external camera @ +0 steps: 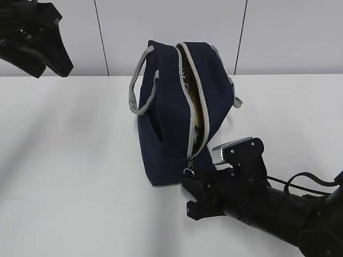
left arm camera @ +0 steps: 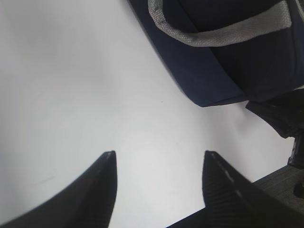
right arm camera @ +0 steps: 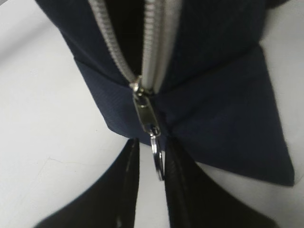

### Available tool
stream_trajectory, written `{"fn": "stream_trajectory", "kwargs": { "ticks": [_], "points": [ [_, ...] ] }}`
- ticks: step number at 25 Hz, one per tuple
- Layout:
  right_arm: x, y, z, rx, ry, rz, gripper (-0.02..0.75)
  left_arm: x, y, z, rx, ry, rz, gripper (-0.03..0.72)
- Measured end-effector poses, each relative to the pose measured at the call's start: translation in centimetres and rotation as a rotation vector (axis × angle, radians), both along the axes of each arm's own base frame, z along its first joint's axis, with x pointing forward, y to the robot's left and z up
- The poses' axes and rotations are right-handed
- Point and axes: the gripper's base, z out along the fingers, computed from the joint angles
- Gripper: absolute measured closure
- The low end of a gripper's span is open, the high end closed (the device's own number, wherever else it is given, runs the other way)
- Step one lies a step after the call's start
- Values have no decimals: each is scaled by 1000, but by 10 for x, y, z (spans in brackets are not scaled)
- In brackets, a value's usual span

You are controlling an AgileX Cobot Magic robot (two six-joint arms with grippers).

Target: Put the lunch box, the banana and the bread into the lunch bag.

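Note:
The navy lunch bag (external camera: 171,123) stands on the white table with its grey zipper (external camera: 192,107) open along the top and front. A strip of yellow, probably the banana (external camera: 197,116), shows through the opening. The lunch box and the bread are hidden. My right gripper (external camera: 194,194) is low at the bag's front end. In the right wrist view its jaws (right arm camera: 153,141) stand narrowly apart around the ring pull (right arm camera: 156,159); the ring lies against one finger, with a gap to the other. My left gripper (external camera: 51,67) is raised at the far left, open and empty (left arm camera: 159,153).
Grey strap handles (external camera: 140,91) hang on both sides of the bag; one shows in the left wrist view (left arm camera: 228,33). A white wall stands behind the table. The right arm's cable (external camera: 305,179) trails at the right.

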Motion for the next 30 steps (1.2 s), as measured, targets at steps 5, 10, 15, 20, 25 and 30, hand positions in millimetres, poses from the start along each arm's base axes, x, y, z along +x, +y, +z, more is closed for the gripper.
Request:
{"fn": "stream_trajectory", "kwargs": {
  "ticks": [5,10,15,20,25,30],
  "points": [
    [0,-1,0,1,2,-9,700,0,-1,0,-10,3,-1,262],
    [0,-1,-1,-1,4,-9,738,-1,-2,0,-18,6,-1,262],
    [-2,0,0,6,24,2,738,-1,-2,0,-19,6,-1,262],
    [-9,-5,9,-2,38,4,738,-1,-2,0,-19,6,-1,263],
    [-13,-6,27,-6,22,12,738,-1,-2,0,-19,6,-1,263],
    [-15,-9,51,7,-21,8,738,-1,-2,0,-19,6,-1,263]
  ]
}}
